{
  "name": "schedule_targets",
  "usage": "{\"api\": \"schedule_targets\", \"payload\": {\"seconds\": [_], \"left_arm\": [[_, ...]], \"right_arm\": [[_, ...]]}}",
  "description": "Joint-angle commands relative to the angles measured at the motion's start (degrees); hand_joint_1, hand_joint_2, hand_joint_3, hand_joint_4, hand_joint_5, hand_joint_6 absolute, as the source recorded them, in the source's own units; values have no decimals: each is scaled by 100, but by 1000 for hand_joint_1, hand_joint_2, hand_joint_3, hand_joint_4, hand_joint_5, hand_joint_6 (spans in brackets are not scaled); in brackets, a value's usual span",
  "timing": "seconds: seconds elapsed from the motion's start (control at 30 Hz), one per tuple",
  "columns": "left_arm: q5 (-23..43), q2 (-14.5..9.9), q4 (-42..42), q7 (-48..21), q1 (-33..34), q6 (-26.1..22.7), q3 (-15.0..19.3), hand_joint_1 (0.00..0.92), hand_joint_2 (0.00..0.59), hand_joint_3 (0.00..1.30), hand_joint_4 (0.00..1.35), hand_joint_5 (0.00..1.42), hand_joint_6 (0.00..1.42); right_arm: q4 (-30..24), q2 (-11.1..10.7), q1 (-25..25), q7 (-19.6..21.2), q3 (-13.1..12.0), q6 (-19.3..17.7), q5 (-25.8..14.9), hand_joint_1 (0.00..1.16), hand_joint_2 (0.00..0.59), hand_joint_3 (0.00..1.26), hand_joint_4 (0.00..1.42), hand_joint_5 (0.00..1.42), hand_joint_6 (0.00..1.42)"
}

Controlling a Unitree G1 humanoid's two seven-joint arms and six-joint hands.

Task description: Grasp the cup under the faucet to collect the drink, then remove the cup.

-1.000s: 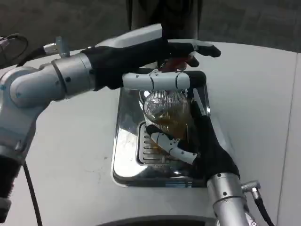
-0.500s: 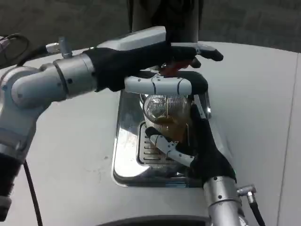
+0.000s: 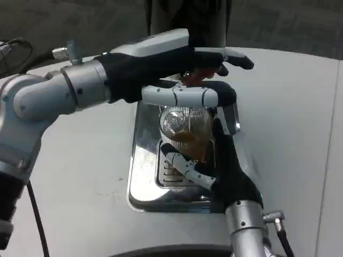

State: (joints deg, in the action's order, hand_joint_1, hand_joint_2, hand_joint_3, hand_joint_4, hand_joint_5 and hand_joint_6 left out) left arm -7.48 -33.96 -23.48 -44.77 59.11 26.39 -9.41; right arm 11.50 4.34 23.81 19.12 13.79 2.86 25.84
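Note:
A clear ribbed cup (image 3: 187, 130) partly filled with amber drink stands over the grate of the shiny steel drip tray (image 3: 143, 160). My right hand (image 3: 222, 163) grips the cup from the right and front, with fingers wrapped around its lower part. My left hand (image 3: 182, 69) reaches in from the left above the cup, its fingers lying over a red tap lever (image 3: 194, 78) of the dark dispenser (image 3: 187, 19). The faucet spout itself is hidden under my left hand.
The white table (image 3: 289, 123) stretches to the right and left of the tray. A black cable (image 3: 35, 219) runs along my left arm at the picture's left edge. The dispenser body stands at the back behind the tray.
My right hand and the cup have shifted slightly left and back on the tray, and the right forearm has moved left. My left hand stays on the lever.

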Motion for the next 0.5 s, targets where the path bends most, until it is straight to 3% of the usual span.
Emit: {"api": "schedule_targets", "payload": {"seconds": [0.03,0.5], "left_arm": [[-138,1,-105,-25,51,55,-101,0,199,189,109,188,157],[-162,6,-260,-9,109,139,-136,0,207,191,114,193,160]], "right_arm": [[198,131,151,154,43,8,74,674,231,0,54,92,96],[454,257,368,430,17,11,153,680,236,32,98,139,109]]}}
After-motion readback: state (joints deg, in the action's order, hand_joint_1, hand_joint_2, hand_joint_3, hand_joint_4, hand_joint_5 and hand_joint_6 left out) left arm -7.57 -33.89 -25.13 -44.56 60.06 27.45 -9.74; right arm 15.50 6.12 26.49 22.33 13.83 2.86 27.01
